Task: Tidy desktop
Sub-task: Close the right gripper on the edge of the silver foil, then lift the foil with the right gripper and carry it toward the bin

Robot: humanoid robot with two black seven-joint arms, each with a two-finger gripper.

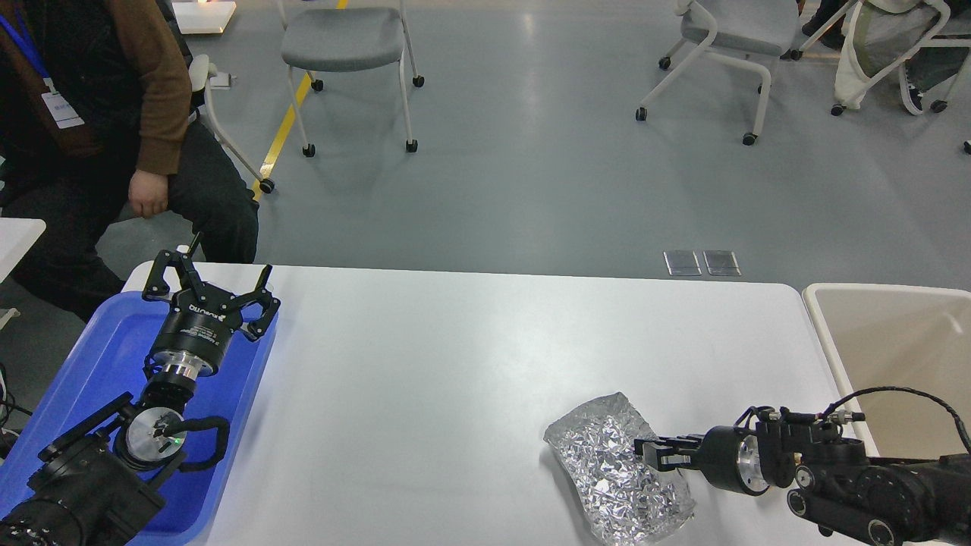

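Observation:
The white desktop [455, 379] fills the lower half of the head view. A crumpled silver foil bag [603, 474] lies on it at the front right. My right gripper [646, 450] comes in from the right, lies low over the bag's right side, and its fingers are closed on the foil. My left gripper [211, 287] is open and empty, held above the far end of the blue tray [98, 356] at the left edge of the desktop.
A beige bin [895, 341] stands just off the desktop's right end. A seated person [114, 136] is behind the far left corner. Wheeled chairs [345, 45] stand on the grey floor beyond the table.

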